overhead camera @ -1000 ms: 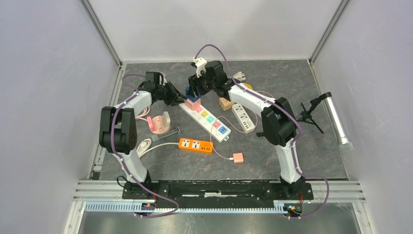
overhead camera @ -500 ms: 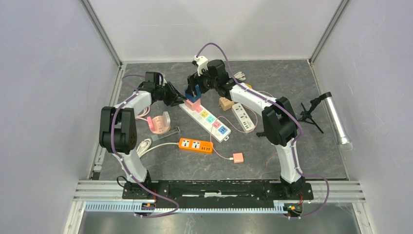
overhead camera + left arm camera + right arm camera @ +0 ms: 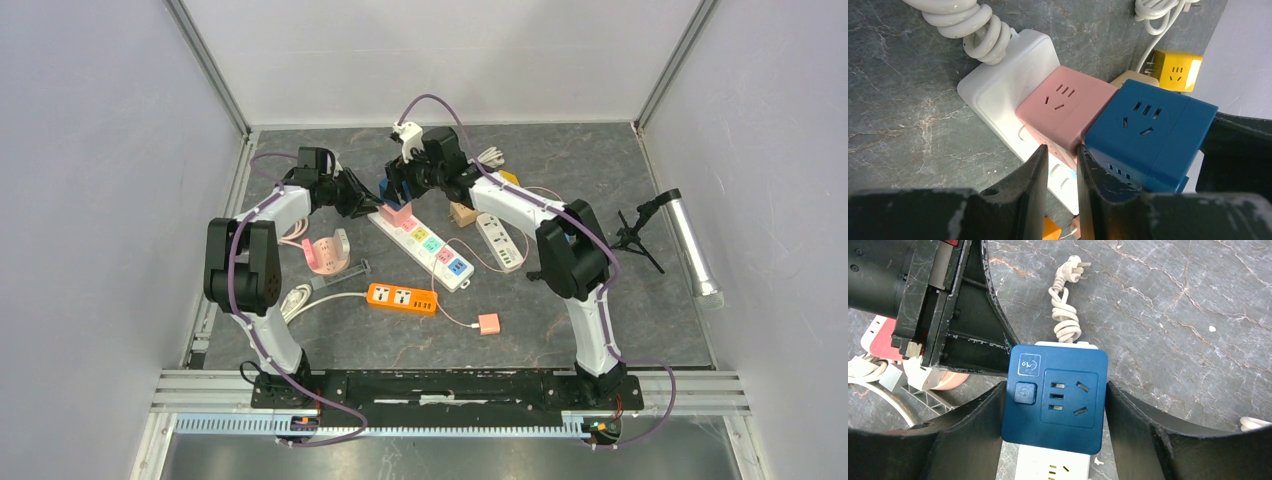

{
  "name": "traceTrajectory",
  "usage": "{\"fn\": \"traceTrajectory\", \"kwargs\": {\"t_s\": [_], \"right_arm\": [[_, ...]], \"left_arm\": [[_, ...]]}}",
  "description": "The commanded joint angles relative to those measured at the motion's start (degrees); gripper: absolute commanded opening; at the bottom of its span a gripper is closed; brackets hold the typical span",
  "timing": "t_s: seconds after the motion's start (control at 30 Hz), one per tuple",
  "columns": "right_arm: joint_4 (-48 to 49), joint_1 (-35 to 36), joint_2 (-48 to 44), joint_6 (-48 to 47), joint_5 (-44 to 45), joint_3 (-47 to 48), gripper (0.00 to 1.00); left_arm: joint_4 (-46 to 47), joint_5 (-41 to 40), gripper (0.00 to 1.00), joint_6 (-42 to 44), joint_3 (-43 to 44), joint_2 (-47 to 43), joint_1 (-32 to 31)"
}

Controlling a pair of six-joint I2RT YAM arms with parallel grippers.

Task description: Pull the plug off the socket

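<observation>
A white power strip (image 3: 425, 243) lies slantwise mid-table, with a pink cube adapter (image 3: 397, 212) plugged in at its far end. My right gripper (image 3: 398, 185) is shut on a dark blue cube plug (image 3: 390, 188), one finger on each side (image 3: 1055, 397). The plug sits tilted, just above the strip (image 3: 1048, 467). In the left wrist view it (image 3: 1143, 130) is beside the pink cube (image 3: 1063, 107). My left gripper (image 3: 1062, 150) has its fingers almost together, holding nothing. Its tips rest at the pink cube's edge on the strip (image 3: 998, 90).
An orange power strip (image 3: 401, 298), a second white strip (image 3: 498, 240), a small pink cube (image 3: 488, 323) and a pink holder (image 3: 328, 252) lie nearby. A coiled white cord (image 3: 1065, 315), a yellow cube (image 3: 1175, 72), a black tripod (image 3: 635, 235) and a silver tube (image 3: 692, 250) are also there.
My right gripper has shifted slightly left with the blue plug in it. The left arm has not moved.
</observation>
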Motion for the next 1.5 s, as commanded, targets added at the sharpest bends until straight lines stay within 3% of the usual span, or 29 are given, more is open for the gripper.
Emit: {"fn": "traceTrajectory", "kwargs": {"t_s": [0.0,0.17,0.2,0.47,0.7,0.83,1.47], "right_arm": [[0.2,0.3,-1.6,-0.6,0.1,1.2,0.64],[1.9,0.7,-2.3,0.3,0.5,2.9,0.06],[2.5,0.8,-2.5,0.8,0.7,3.4,0.00],[0.9,0.8,-3.7,4.3,6.2,11.7,0.00],[12.5,0.8,-8.7,4.5,0.5,3.2,0.00],[8.8,0.5,-7.5,4.8,2.4,7.0,0.00],[9.8,-0.6,-11.7,6.9,4.5,9.4,0.00]], "left_arm": [[-12.4,-11.5,0.33,7.0,-3.9,5.7,0.0],[-12.5,-11.9,0.32,7.0,-4.0,6.0,0.0],[-12.5,-12.1,0.32,6.9,-4.1,6.1,0.0],[-14.1,-13.6,0.31,6.4,-3.6,6.3,-0.6],[-15.2,-13.8,0.30,6.5,-2.6,6.9,-1.1],[-15.2,-13.6,0.30,6.6,-2.5,6.7,-1.1],[-16.5,-16.1,0.30,6.8,-1.9,6.8,-1.3]]}}
